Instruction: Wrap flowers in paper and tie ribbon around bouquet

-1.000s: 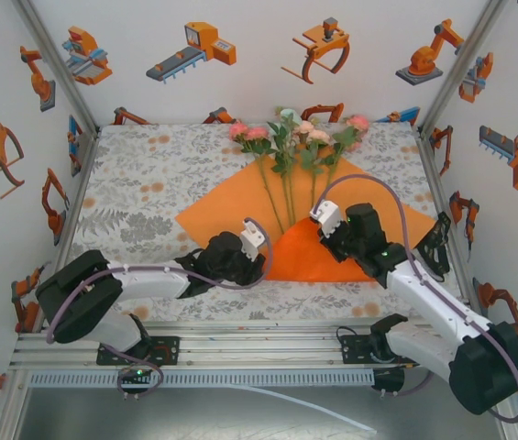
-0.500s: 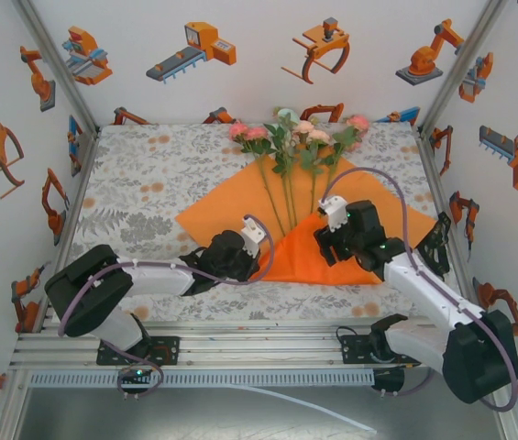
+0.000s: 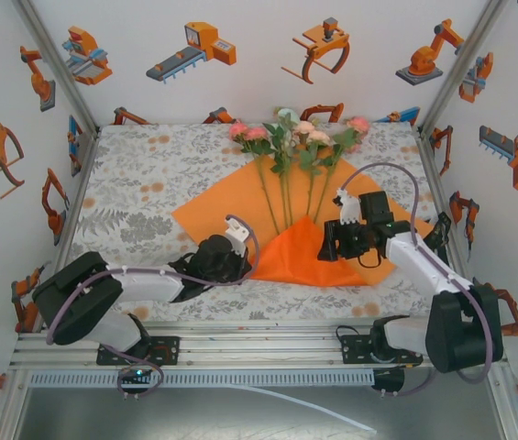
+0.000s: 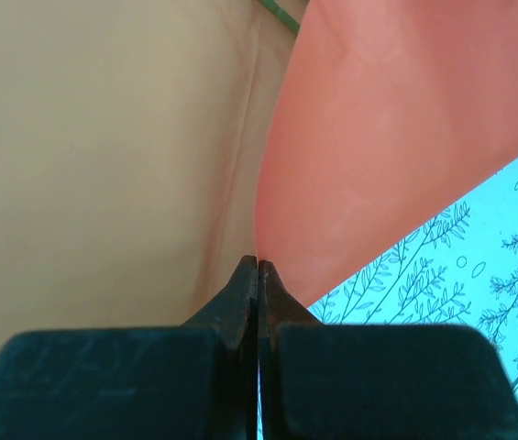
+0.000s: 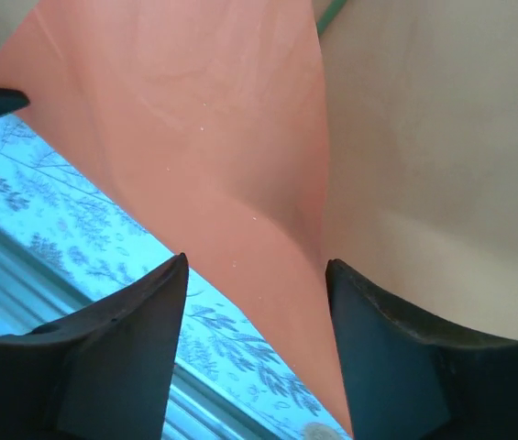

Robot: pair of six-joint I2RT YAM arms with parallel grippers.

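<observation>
The flowers (image 3: 300, 137) lie on the orange paper (image 3: 217, 206), heads at the far end and stems (image 3: 286, 197) running toward me. The paper's near corner is folded up over the stem ends as a darker flap (image 3: 309, 257). My left gripper (image 3: 242, 264) is at the flap's left end. In the left wrist view its tips (image 4: 259, 263) are shut on the paper right at the crease, with the flap (image 4: 396, 119) to the right. My right gripper (image 3: 325, 246) is open at the flap's right side, and the flap (image 5: 194, 110) runs between its fingers. The ribbon is at the table's right edge.
A floral tablecloth (image 3: 139, 183) covers the table, with its metal front rail (image 3: 259, 353) just behind the arm bases. Printed walls (image 3: 240, 64) close in the back and both sides. The right arm's cable (image 3: 382, 170) loops above the paper's right part.
The left gripper closed and shifted left and nearer along the fold. The right gripper opened and swung right, turning sideways to the flap. The folded flap now lies broader over the stems.
</observation>
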